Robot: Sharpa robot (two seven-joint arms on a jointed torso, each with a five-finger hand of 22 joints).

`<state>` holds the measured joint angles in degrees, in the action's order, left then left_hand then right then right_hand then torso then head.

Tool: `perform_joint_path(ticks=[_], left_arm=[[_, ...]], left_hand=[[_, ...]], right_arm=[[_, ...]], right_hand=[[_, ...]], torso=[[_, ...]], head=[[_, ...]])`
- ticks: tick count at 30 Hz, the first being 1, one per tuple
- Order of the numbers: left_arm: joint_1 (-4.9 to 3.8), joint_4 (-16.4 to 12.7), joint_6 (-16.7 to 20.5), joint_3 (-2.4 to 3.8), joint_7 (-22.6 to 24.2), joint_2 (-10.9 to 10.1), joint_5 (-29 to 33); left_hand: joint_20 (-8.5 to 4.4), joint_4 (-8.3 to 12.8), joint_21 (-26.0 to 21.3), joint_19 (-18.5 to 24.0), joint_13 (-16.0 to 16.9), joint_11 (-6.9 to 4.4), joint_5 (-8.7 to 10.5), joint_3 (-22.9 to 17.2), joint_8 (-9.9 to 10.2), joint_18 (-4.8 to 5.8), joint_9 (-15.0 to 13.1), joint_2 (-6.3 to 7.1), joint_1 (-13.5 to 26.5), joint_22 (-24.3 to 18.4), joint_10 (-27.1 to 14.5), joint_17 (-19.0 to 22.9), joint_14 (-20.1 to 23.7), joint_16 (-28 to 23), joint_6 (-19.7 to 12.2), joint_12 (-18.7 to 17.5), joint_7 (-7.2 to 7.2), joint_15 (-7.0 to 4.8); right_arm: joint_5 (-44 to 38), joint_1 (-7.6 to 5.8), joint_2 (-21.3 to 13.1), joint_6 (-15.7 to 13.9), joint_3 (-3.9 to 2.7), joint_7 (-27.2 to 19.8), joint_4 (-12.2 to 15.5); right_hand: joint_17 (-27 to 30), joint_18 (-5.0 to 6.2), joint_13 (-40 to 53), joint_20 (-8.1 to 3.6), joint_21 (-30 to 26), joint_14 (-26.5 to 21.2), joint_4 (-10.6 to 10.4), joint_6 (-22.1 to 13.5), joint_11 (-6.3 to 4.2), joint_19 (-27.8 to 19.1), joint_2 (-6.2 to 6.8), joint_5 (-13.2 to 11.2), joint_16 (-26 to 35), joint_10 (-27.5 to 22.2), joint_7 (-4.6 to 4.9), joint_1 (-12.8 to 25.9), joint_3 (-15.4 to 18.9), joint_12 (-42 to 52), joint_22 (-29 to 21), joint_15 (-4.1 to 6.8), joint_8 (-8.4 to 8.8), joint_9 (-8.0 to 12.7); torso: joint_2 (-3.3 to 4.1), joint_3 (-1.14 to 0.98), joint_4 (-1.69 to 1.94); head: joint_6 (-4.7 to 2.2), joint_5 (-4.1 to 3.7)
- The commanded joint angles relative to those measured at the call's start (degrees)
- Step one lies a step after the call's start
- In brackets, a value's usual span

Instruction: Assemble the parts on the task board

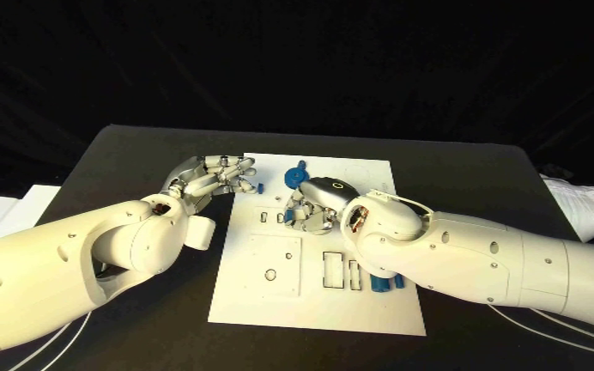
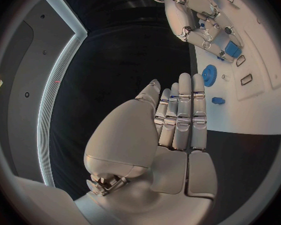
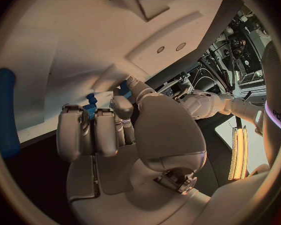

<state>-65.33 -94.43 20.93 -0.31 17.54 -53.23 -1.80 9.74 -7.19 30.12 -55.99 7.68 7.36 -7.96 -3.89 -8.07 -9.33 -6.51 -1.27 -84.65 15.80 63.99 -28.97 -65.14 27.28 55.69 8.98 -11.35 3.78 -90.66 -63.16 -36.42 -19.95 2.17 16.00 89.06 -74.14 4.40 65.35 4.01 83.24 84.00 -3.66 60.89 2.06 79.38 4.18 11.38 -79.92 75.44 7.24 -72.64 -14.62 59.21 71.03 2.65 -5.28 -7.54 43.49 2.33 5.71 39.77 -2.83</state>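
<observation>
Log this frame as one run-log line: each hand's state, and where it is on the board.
left hand: open, at task board left edge | right hand: over board middle, grasp unclear | blue gear part: beyond right hand

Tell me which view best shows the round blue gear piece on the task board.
Left wrist view: the round blue gear piece lies unobstructed on the task board, beyond the left hand. In the head view it is partly hidden by the right hand. I cannot pick it out in the right wrist view.
</observation>
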Motion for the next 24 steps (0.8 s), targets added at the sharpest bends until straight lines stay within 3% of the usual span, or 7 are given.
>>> perform_joint_path(ticks=[1,9,18,24], left_arm=[[-0.06,-0.09,-1.20,0.05,0.74,0.14,0.09],[-0.06,-0.08,-1.29,0.05,0.68,0.17,0.09],[-0.06,-0.02,-1.37,0.05,0.63,0.18,0.09],[-0.06,0.00,-1.45,0.05,0.59,0.19,0.09]], left_hand=[[0.00,-0.05,0.38,0.35,-0.05,0.20,-0.22,-0.29,0.24,-0.87,-0.09,0.24,0.33,0.07,-0.28,-0.05,0.38,-0.27,-0.33,-0.36,-0.23,-0.02],[0.00,-0.05,0.38,0.35,-0.05,0.20,-0.22,-0.29,0.24,-0.87,-0.09,0.24,0.33,0.07,-0.28,-0.05,0.38,-0.27,-0.33,-0.36,-0.23,-0.02],[0.00,-0.05,0.38,0.35,-0.05,0.20,-0.22,-0.29,0.24,-0.87,-0.09,0.24,0.33,0.07,-0.28,-0.05,0.38,-0.27,-0.33,-0.36,-0.23,-0.02],[0.02,-0.07,0.39,0.39,-0.06,0.18,-0.22,-0.39,0.23,-0.88,-0.11,0.27,0.41,0.08,-0.24,-0.06,0.38,-0.31,-0.29,-0.36,-0.21,-0.02]], right_arm=[[-0.72,0.28,-0.04,2.16,0.19,0.69,-0.12],[-0.65,0.33,0.09,1.06,0.19,0.41,0.05],[-0.52,0.44,-0.20,-3.95,0.19,-0.10,0.61],[-0.48,0.48,-0.33,-4.55,0.18,0.27,0.70]], right_hand=[[0.22,-0.36,-0.32,0.22,-0.41,2.99,-0.27,-0.53,0.12,-0.45,1.05,1.16,0.42,-0.73,-0.04,0.28,0.59,-0.57,-0.17,-0.63,0.42,-0.01],[0.23,-0.36,-0.45,0.30,-0.45,3.00,-0.63,-0.66,0.18,-0.44,1.48,1.75,0.46,-0.85,0.00,0.82,0.88,-0.74,-0.19,-0.70,0.57,-0.04],[-0.69,-0.63,1.31,0.08,0.11,3.28,-0.29,1.03,-0.37,0.51,0.00,2.97,-0.16,0.73,-0.62,-0.47,-0.55,1.65,1.24,-0.31,-0.14,-0.53],[-0.87,-0.69,1.59,-0.16,0.24,3.34,0.27,1.59,-0.61,0.71,-0.75,2.23,-0.29,1.06,-0.87,-1.37,-1.67,1.99,1.51,-0.08,-0.29,-0.71]], torso=[[-0.02,0.06,-0.03],[-0.01,0.07,0.05],[-0.03,0.07,0.01],[-0.01,0.07,-0.01]], head=[[-0.08,0.05],[0.06,-0.07],[0.09,0.01],[0.09,0.00]])
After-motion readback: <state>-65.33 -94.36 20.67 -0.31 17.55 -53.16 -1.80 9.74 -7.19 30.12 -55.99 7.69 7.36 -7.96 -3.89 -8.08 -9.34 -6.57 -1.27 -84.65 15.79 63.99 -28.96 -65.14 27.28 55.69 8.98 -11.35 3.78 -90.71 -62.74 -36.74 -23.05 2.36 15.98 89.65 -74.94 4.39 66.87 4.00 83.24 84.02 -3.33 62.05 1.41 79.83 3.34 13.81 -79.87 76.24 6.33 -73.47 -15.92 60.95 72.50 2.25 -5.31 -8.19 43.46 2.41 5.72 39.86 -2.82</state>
